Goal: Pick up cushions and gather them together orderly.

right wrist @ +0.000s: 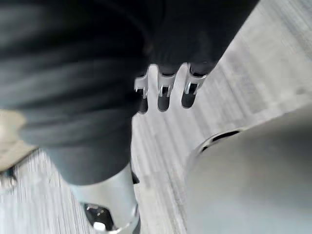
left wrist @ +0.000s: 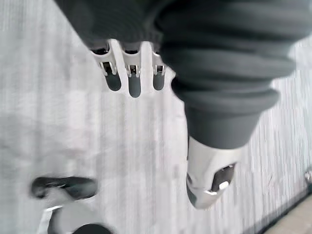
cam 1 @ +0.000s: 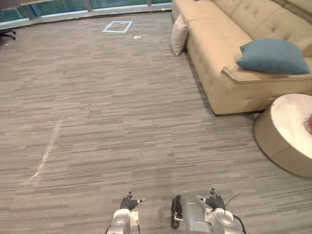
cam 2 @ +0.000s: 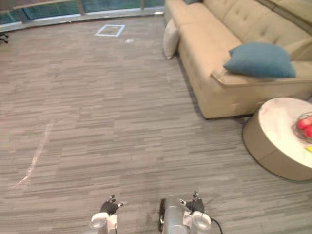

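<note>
While robot hands (left wrist: 132, 80) (right wrist: 165, 90) hang slack, empty; blue cushion (cam 1: 273, 57) on sofa (cam 1: 219, 83); fruit (cam 2: 303, 124) in bowl (cam 2: 300, 116)

Ahead and to the right of the fingers of the right hand (cam 1: 215, 201) stands a sofa (cam 1: 219, 63), a cushion (cam 1: 273, 56) on it, a second cushion (cam 1: 179, 35) on the floor (cam 1: 122, 122) against its side; a table (cam 1: 279, 142) sits nearer.

The floor (cam 1: 122, 122) is matt, streaky carpet. Your sofa (cam 1: 209, 68) wears smooth beige tufted upholstery. The blue cushion (cam 1: 273, 57) and cream cushion (cam 1: 179, 34) look like soft matt cloth. The round tabletop (cam 1: 292, 119) is pale, polished and stone-like. Your left hand (left wrist: 219, 73) has glossy silver fingers (left wrist: 134, 83).
</note>
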Controlling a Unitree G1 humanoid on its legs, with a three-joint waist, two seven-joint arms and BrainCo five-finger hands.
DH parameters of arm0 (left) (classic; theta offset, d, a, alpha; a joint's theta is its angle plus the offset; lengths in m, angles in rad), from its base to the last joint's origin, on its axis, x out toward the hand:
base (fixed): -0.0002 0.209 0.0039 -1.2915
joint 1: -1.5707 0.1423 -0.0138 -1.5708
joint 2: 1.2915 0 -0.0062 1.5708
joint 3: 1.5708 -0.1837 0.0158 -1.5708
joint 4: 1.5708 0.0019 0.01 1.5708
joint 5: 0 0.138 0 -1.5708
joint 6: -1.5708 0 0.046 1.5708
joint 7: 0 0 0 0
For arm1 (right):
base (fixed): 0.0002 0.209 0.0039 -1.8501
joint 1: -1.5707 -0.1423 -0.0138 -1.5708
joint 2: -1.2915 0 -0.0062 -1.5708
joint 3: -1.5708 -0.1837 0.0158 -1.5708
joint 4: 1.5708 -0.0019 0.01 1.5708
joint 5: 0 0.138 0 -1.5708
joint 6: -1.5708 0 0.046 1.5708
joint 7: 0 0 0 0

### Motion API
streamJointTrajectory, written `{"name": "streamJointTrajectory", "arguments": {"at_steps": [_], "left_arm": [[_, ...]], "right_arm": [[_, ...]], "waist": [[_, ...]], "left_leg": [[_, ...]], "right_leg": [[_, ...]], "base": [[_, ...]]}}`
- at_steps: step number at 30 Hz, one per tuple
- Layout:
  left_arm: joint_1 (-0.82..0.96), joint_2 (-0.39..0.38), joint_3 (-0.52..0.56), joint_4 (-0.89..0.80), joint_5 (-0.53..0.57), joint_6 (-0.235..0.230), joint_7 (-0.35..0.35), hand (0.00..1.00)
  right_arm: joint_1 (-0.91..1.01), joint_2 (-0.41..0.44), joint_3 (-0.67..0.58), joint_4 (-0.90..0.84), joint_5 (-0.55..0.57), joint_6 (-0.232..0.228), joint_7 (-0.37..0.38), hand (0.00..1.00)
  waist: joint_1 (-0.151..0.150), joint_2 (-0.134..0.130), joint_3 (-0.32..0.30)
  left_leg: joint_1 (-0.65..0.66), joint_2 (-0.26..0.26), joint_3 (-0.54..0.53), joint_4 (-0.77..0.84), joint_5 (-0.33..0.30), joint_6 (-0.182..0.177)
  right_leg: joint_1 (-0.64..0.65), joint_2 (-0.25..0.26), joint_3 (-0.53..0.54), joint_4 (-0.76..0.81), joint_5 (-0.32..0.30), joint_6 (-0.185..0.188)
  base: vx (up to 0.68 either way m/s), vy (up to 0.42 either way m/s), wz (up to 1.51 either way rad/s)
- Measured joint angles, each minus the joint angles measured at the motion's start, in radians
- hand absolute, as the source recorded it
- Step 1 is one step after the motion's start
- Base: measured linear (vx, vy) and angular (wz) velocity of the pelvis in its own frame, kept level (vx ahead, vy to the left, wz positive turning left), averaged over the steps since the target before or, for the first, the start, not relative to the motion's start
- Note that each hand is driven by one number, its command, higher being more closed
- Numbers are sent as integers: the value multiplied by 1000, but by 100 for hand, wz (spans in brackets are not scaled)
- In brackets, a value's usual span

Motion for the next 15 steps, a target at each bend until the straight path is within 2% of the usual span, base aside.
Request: {"name": "streamJointTrajectory", "arguments": {"at_steps": [1,2,3,4,5,6,7,8,9,10,11,12,13,14,15], "left_arm": [[2,0,6,-5,0,0,-1,0],[9,-1,28,-21,0,0,0,0],[25,0,42,-47,-1,-1,1,0],[32,1,43,-67,-2,-3,1,0],[31,-1,42,-72,-2,-5,-1,0],[34,-2,36,-86,-1,-8,-4,0],[33,-2,39,-104,-2,-10,-4,0],[33,-2,40,-105,-2,-10,-3,0],[33,-3,46,-109,-2,-13,-3,0],[35,-3,49,-114,-3,-16,-3,0],[36,-3,51,-117,-4,-18,-3,0],[43,-1,55,-132,-4,-26,-1,0],[45,5,55,-137,-3,-27,0,0],[44,7,55,-137,-3,-27,0,0],[42,14,54,-129,-1,-24,1,0]], "right_arm": [[0,-2,0,4,0,3,-1,0],[0,-2,2,19,1,10,-2,0],[4,1,5,36,3,11,-3,0],[11,4,10,40,6,16,-3,0],[14,4,11,41,6,16,-3,0],[15,4,17,43,6,18,-3,0],[16,4,18,43,5,22,-3,0],[17,5,18,43,4,22,-4,0],[20,6,17,44,3,22,-6,0],[23,6,18,44,3,22,-10,0],[24,6,19,44,3,21,-11,0],[26,9,25,52,2,22,-14,0],[33,20,33,76,1,21,-15,0],[33,24,34,78,1,21,-15,0],[46,43,27,84,0,21,-14,0]], "waist": [[4,0,4],[15,5,14],[22,-10,19],[29,-29,19],[33,-29,18],[37,-27,18],[54,-24,19],[61,-25,19],[72,-26,19],[72,-26,19],[72,-26,18],[84,-40,10],[99,-69,-21],[97,-75,-25],[90,-106,-42]], "left_leg": [[-35,21,12,78,-6,4],[-122,74,54,258,-40,32],[-178,91,94,305,-76,53],[-254,93,145,277,-113,90],[-285,92,161,253,-124,100],[-369,80,182,155,-149,120],[-419,57,191,19,-153,119],[-430,50,195,-30,-152,117],[-460,24,201,-184,-144,115],[-486,0,204,-298,-119,113],[-490,-6,207,-325,-110,115],[-495,-24,212,-342,-19,143],[-491,-52,236,-312,4,172],[-492,-55,238,-307,-5,175],[-486,-68,251,-256,-60,205]], "right_leg": [[27,13,-1,-25,0,0],[137,37,0,-104,1,-3],[215,37,-9,-165,2,-5],[305,37,-7,-244,2,-5],[331,37,-5,-270,2,-4],[388,41,8,-322,-2,3],[423,40,30,-345,-10,20],[434,39,40,-350,-14,23],[481,31,63,-375,-34,42],[526,20,80,-396,-60,64],[539,19,87,-400,-69,73],[572,2,123,-411,-104,96],[588,-29,181,-409,-106,99],[586,-35,189,-406,-104,96],[570,-69,232,-348,-57,154]], "base": [[508,-211,6],[481,-161,-18],[536,-156,-18],[411,-89,-7],[392,-41,-18],[425,22,-41],[446,50,-46],[511,101,-61],[572,156,-56],[591,185,-53],[604,250,-61],[773,348,-75],[793,364,-69],[698,306,-36],[559,270,-5]]}}
